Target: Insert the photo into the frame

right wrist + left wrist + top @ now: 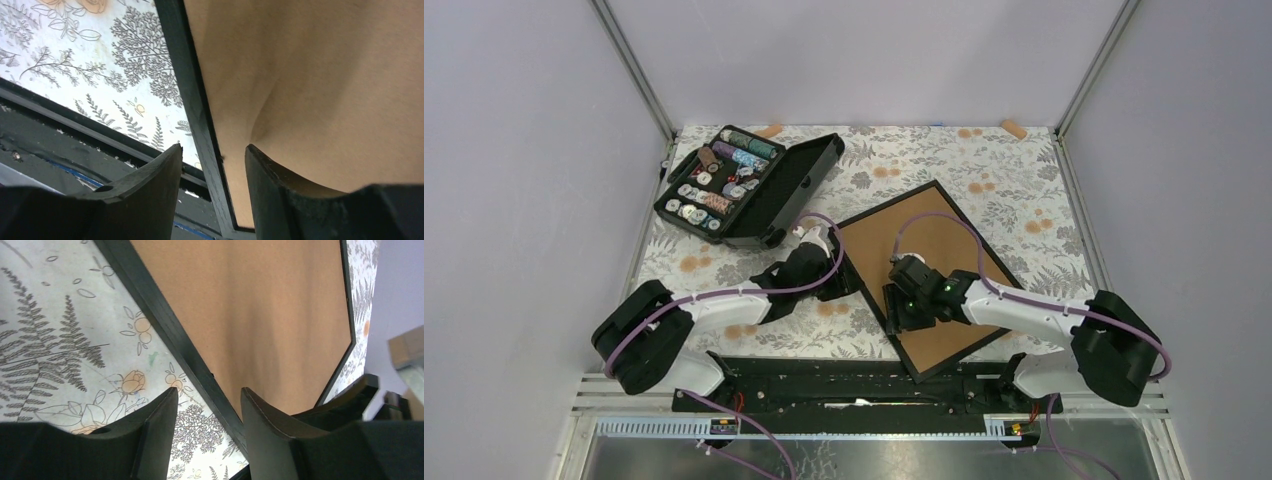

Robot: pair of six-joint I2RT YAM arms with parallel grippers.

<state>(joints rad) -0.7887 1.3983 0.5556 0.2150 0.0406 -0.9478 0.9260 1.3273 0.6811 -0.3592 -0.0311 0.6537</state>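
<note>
The frame (pixel 934 262) lies face down on the floral tablecloth, its brown board back up inside a thin black rim. It also shows in the left wrist view (pixel 250 305) and the right wrist view (pixel 310 75). My left gripper (pixel 838 274) (pixel 209 392) is open at the frame's left edge, one finger over the cloth and one over the board. My right gripper (pixel 894 310) (pixel 212 147) is open and straddles the rim close to the frame's near corner. The photo is not in view.
An open black case of poker chips (pixel 749 185) stands at the back left. Two small cork-coloured pieces (pixel 769 130) (pixel 1014 128) lie at the far edge. A black rail (pixel 854 385) runs along the near edge, just below the frame's near corner.
</note>
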